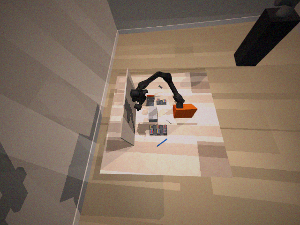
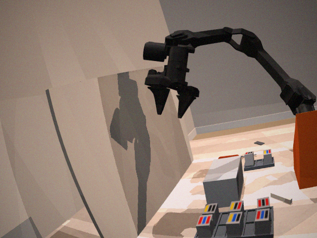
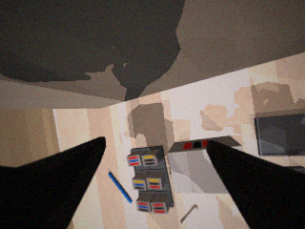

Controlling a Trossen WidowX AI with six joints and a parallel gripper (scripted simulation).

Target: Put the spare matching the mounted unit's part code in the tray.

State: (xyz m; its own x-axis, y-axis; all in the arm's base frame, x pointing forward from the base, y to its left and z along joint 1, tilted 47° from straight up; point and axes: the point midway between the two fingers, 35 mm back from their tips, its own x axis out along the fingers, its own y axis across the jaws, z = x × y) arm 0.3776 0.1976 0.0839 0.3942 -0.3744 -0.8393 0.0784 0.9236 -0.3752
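My gripper (image 1: 138,103) (image 2: 169,115) (image 3: 157,143) is open and empty, high above the table next to the upright panel (image 1: 128,116) (image 2: 153,158). It points down. The grey mounted unit (image 1: 153,114) (image 2: 222,181) (image 3: 197,167) stands below it; its back face shows red and dark stripes in the wrist view. A rack of several spares (image 1: 158,130) (image 2: 235,220) (image 3: 149,185) with coloured stripe labels stands in front of the unit. The dark tray (image 1: 150,102) (image 3: 281,135) lies behind the unit; in the exterior view the unit hides it.
A smaller rack (image 1: 161,101) (image 2: 258,161) with two blocks sits beside the tray. The arm's orange base (image 1: 184,110) (image 2: 305,150) stands to the right. A blue pen (image 1: 161,142) (image 3: 119,187), a red-handled tool (image 1: 151,95) and a small grey bar (image 2: 281,198) (image 3: 189,213) lie on the table.
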